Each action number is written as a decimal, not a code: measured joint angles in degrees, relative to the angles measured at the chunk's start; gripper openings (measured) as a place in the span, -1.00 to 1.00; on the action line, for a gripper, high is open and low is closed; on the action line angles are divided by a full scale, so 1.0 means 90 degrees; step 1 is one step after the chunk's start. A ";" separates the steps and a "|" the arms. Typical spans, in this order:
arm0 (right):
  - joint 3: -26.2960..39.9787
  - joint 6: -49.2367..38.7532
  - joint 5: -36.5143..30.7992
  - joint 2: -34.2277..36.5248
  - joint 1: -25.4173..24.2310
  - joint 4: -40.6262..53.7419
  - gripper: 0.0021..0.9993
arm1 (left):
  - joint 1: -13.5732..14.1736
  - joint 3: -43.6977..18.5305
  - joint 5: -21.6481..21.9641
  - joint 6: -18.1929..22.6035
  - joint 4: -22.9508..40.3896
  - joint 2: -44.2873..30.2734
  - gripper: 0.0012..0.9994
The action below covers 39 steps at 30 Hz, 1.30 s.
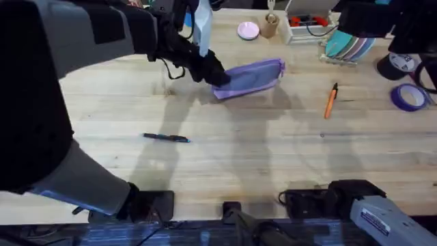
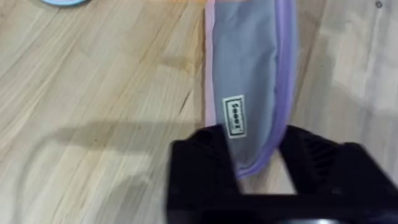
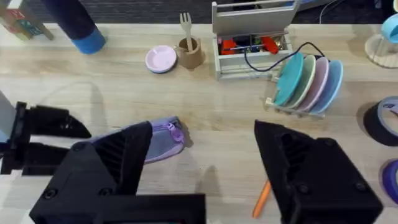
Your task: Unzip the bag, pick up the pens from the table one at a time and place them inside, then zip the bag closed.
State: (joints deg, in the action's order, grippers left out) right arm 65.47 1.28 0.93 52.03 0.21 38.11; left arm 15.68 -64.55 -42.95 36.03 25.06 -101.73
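The lavender bag lies at the middle back of the table, its zipper pull at the right end. My left gripper reaches across and is shut on the bag's left end, with a black finger on each side of the fabric. The black pen lies at front left, and the orange pen lies right of the bag. My right gripper hovers open near the back right. From there it looks at the bag and the orange pen.
Along the back edge stand a pink plate, a wooden cup with a fork, a box of small items and a rack of coloured plates. Tape rolls lie at far right.
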 joint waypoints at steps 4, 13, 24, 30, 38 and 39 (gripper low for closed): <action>0.0000 0.0001 0.0000 0.0000 0.0000 0.0000 0.99 | 0.0030 0.0000 -0.0035 0.0007 -0.0010 0.0000 -0.91; 0.0000 0.0001 0.0072 0.0000 0.0000 0.0035 0.99 | 0.0030 0.0000 -0.0033 0.0007 -0.0024 0.0000 -0.92; 0.0005 -0.0460 0.0894 0.1001 0.0000 0.1166 0.99 | 0.0030 0.0000 -0.0031 0.0005 -0.0049 0.0000 -0.92; 0.0005 -0.1440 0.1523 0.1940 0.0000 0.1292 0.99 | 0.0030 0.0000 -0.0031 0.0005 -0.0049 0.0000 -0.92; 0.0005 -0.1533 0.1189 0.1940 0.0000 0.1291 0.99 | 0.0030 0.0000 -0.0028 0.0005 -0.0049 0.0000 -0.92; 0.0005 -0.1533 0.1178 0.1940 0.0000 0.1292 0.99 | 0.0030 0.0000 -0.0029 0.0007 -0.0049 0.0000 -0.92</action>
State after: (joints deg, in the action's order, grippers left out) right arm 65.52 -12.51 11.53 69.49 0.21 49.74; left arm 15.94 -64.55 -43.21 36.09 24.62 -101.73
